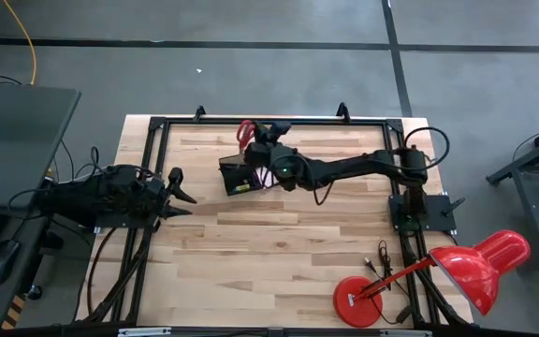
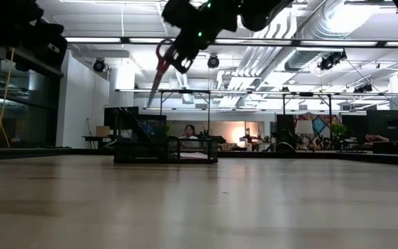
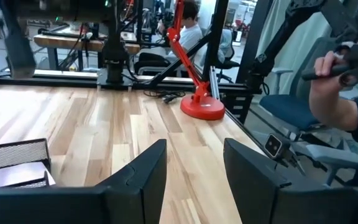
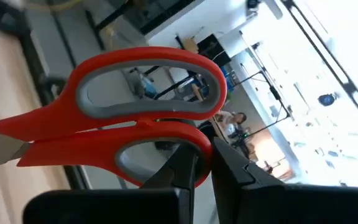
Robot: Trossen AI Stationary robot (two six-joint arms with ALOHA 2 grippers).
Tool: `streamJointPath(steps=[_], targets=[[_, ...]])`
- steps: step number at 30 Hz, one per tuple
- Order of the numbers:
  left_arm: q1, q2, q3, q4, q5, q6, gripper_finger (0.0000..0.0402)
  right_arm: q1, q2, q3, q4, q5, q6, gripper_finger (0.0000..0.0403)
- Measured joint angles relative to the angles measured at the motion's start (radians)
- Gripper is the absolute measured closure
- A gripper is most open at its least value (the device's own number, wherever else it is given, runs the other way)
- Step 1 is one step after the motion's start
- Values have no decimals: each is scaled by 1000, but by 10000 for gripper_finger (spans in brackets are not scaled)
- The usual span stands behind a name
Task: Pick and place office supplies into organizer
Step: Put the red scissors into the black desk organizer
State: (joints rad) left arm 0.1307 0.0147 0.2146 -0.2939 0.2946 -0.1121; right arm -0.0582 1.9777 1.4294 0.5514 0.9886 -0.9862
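Note:
The red-handled scissors [image 2: 160,66] hang in the air, shut, with my right gripper [image 4: 204,154] shut on them. Their blades [image 2: 151,95] slant down above the black mesh organizer [image 1: 241,176], which stands on the table toward its far edge. In the high view the red handles [image 1: 245,132] show just beyond the organizer's far side. A pale pad [image 3: 17,176] lies in the organizer's low compartment. My left gripper [image 3: 194,177] waits open at the table's left edge [image 1: 178,192], holding nothing. My right gripper pinches the rim of one handle loop [image 4: 188,140] of the scissors between its two fingers, at the loop's rounded end. The fingers [image 2: 185,52] reach in about level. The scissors are lifted clear, handles up, and hang tilted with the blades pointing down below the fingers.
A big red desk lamp [image 1: 475,267] stands at the table's near right corner on its round base [image 1: 357,301], with a dark cable [image 1: 378,262] beside it. A black frame [image 1: 269,120] rims the table. A person's hand [image 3: 328,81] shows beyond the table.

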Motion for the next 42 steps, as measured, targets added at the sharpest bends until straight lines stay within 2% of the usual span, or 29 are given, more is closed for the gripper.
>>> streamJointPath(steps=[7,13,17,20,34,39,42], targets=[[0,0,0,-2,8,-15,256,-11,75,7,14,-31,-67,387],[0,0,0,-2,8,-15,256,-31,99,7,119,-28,-125,386],[0,1,0,-3,8,-7,256,-22,98,12,233,-20,-226,386],[0,1,0,-10,8,-7,256,-13,97,33,237,-3,-284,386],[0,1,0,-16,8,-6,256,-104,104,35,170,-113,-244,387],[0,1,0,-16,8,-5,256,-119,105,35,-10,-227,-108,387],[0,1,0,-17,8,-5,256,-119,121,35,-32,-246,-77,385]])
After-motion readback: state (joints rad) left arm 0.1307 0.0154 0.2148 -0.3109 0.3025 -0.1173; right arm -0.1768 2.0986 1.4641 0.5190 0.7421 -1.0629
